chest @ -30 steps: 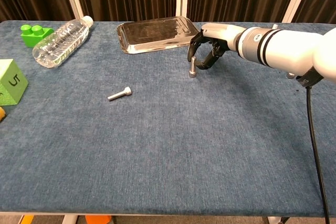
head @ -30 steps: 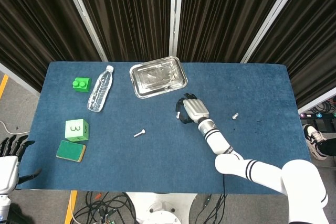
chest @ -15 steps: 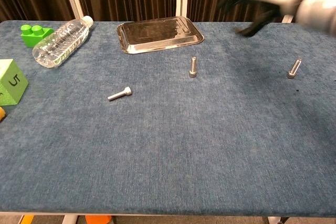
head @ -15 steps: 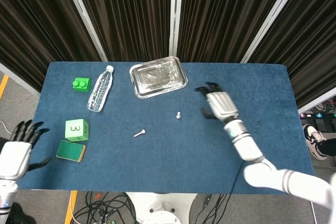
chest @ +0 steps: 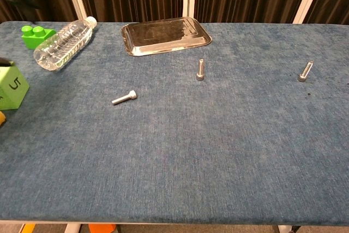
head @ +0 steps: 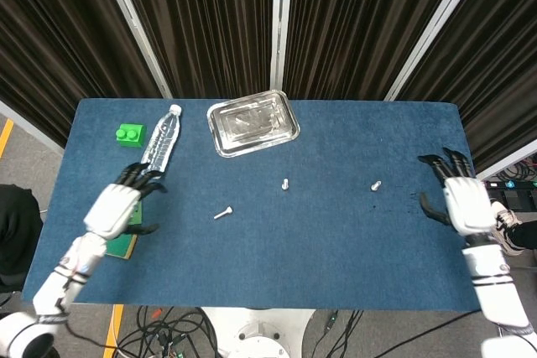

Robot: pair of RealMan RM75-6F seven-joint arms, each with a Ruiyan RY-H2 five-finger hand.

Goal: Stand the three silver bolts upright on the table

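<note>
One silver bolt (head: 285, 183) (chest: 200, 70) stands upright on its head mid-table, below the tray. A second bolt (head: 376, 184) (chest: 305, 71) stands upright, slightly tilted, toward the right. The third bolt (head: 221, 213) (chest: 124, 98) lies on its side left of centre. My left hand (head: 119, 205) hovers open over the table's left part, above the green cube, fingers spread. My right hand (head: 461, 200) is open at the right edge, holding nothing. Only a dark sliver of the left hand shows in the chest view's top left corner.
A steel tray (head: 252, 122) (chest: 165, 35) sits at the back centre. A clear water bottle (head: 161, 142) (chest: 64, 42) lies beside a green toy brick (head: 129, 134) (chest: 33, 35). A green numbered cube (chest: 12, 85) and a green-yellow sponge (head: 119, 245) are at the left.
My right hand let go of the middle bolt, leaving it upright, and swung away to the right edge. My left hand moved from the lower left over the table near the cube.
</note>
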